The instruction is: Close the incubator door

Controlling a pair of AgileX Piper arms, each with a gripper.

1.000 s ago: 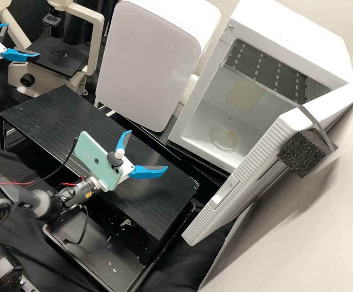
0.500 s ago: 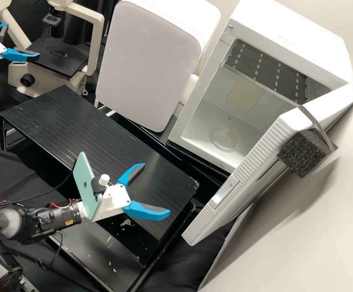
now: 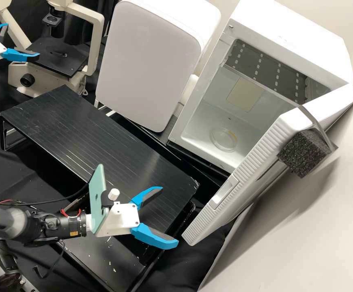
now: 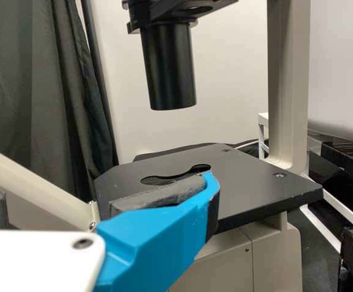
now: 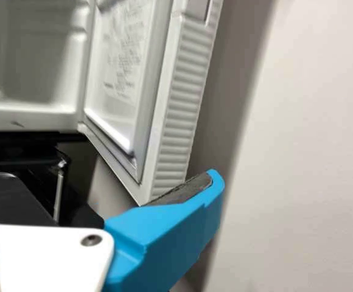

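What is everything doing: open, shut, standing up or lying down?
Door: wide open
Incubator: open at the front
Dish: lying flat inside; can't tell if it has a lid
Right gripper: open, holding nothing
Left gripper: open, holding nothing
Microscope: standing up
Black stand: standing on its legs

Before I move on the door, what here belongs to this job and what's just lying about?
For the job:
- door, with a foam block on it
- incubator
- right gripper

Just about:
- microscope
- white box
- black stand
- left gripper, by the microscope
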